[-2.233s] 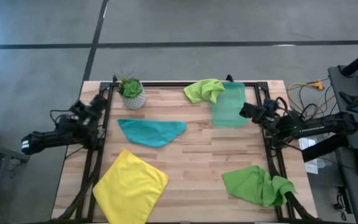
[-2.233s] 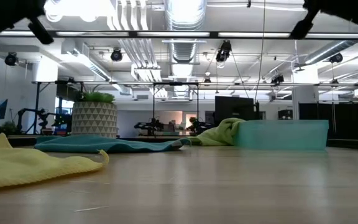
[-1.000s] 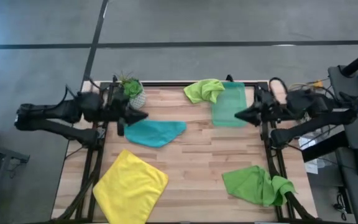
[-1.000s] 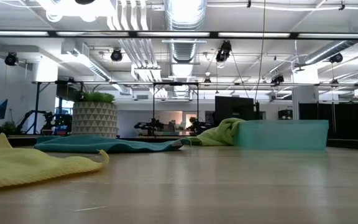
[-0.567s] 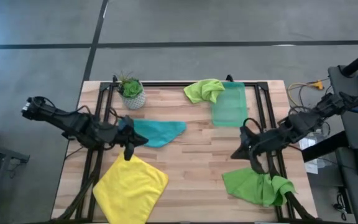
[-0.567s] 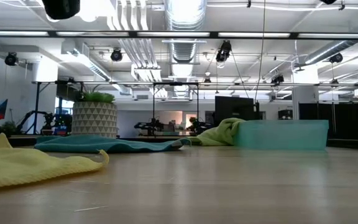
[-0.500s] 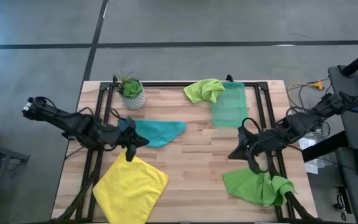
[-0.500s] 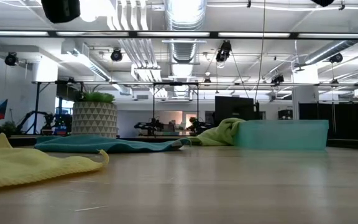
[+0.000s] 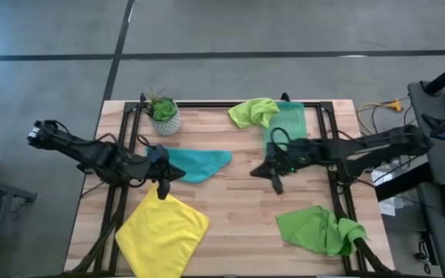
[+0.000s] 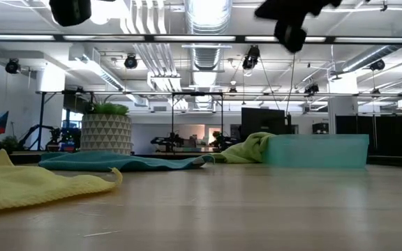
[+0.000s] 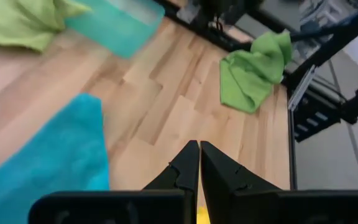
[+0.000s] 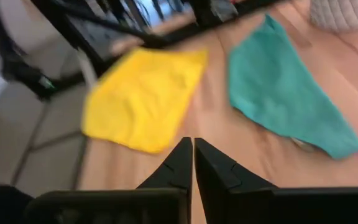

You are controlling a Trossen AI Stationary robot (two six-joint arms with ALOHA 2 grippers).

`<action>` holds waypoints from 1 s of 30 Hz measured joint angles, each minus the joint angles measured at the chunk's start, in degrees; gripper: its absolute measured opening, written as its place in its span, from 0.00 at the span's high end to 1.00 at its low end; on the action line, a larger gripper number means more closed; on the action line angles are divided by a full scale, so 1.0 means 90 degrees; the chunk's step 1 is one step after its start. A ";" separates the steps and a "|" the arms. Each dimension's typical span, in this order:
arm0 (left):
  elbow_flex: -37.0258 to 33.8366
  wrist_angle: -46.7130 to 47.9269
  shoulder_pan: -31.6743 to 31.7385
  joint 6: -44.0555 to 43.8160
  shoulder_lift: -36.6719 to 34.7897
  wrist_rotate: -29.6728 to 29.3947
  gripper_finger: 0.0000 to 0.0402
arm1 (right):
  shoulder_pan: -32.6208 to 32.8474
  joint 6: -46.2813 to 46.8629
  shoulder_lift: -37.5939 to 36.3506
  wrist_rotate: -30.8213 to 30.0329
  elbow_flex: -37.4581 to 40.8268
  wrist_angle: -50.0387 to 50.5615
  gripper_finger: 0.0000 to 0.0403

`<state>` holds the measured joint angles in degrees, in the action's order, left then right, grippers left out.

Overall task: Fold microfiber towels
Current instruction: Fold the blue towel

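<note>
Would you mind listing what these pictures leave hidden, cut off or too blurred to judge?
- Low view: the lime green towel near the right front corner shows only as a sliver at the picture's edge.
- Low view: both arms are cut off at the top; only the right gripper's fingertips show.
- Right wrist view: motion blur smears the yellow towel and teal towel, so creases are unreadable.
- High view: the green bin is partly covered by the right arm.
</note>
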<state>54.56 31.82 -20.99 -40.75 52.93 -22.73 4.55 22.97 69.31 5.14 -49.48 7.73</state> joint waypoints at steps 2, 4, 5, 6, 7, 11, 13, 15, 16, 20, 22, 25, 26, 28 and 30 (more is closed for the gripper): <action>0.0020 -0.0007 0.0000 0.0151 -0.0168 -0.0066 1.00 | -0.0288 -0.0341 0.0380 0.0282 -0.0103 0.0057 0.93; 0.0020 -0.0010 0.0000 0.0347 -0.0304 -0.0199 1.00 | -0.0477 -0.0685 0.0744 0.0407 -0.0274 0.0120 0.87; 0.0020 -0.0010 0.0000 0.0435 -0.0377 -0.0282 1.00 | -0.0541 -0.0927 0.0941 0.0417 -0.0379 0.0168 0.83; 0.0018 -0.0007 0.0000 0.0520 -0.0439 -0.0407 1.00 | -0.0574 -0.1195 0.1133 0.0403 -0.0493 0.0211 0.79; 0.0018 -0.0008 0.0000 0.0599 -0.0490 -0.0538 1.00 | -0.0591 -0.1501 0.1347 0.0323 -0.0621 0.0277 0.75; 0.0018 -0.0010 0.0004 0.0786 -0.0623 -0.0899 1.00 | -0.0590 -0.2882 0.2106 -0.0652 -0.1302 0.0588 0.58; 0.0018 0.0010 0.0002 0.0791 -0.0662 -0.0936 1.00 | -0.0592 -0.3626 0.2496 -0.1098 -0.1668 0.0917 0.51; 0.0018 0.0009 0.0002 0.0794 -0.0668 -0.0969 1.00 | -0.0604 -0.4228 0.2894 -0.1245 -0.2010 0.1242 0.48; 0.0018 0.0009 0.0002 0.0794 -0.0665 -0.0971 1.00 | -0.0645 -0.4440 0.3085 -0.1248 -0.2155 0.1381 0.47; 0.0015 0.0019 0.0002 0.0798 -0.0596 -0.0968 1.00 | -0.0762 -0.4795 0.3802 -0.1241 -0.2591 0.1727 0.48; 0.0015 0.0023 0.0002 0.0800 -0.0554 -0.0966 1.00 | -0.0813 -0.4949 0.4123 -0.1246 -0.2744 0.1818 0.50; 0.0013 0.0024 0.0002 0.0798 -0.0506 -0.0966 1.00 | -0.0871 -0.5029 0.4477 -0.1253 -0.2916 0.1829 0.52; 0.0013 0.0022 0.0002 0.0801 -0.0503 -0.0966 1.00 | -0.0886 -0.5030 0.4580 -0.1250 -0.2978 0.1817 0.53; 0.0013 0.0022 0.0002 0.0787 -0.0507 -0.0963 1.00 | -0.0913 -0.4964 0.4746 -0.1246 -0.3071 0.1832 0.54; 0.0013 0.0021 0.0001 0.0784 -0.0515 -0.0926 1.00 | -0.0927 -0.4855 0.4866 -0.1248 -0.3149 0.1855 0.55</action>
<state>54.68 32.01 -20.98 -33.69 48.29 -31.06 -3.79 -20.73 113.10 -6.09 -77.83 24.42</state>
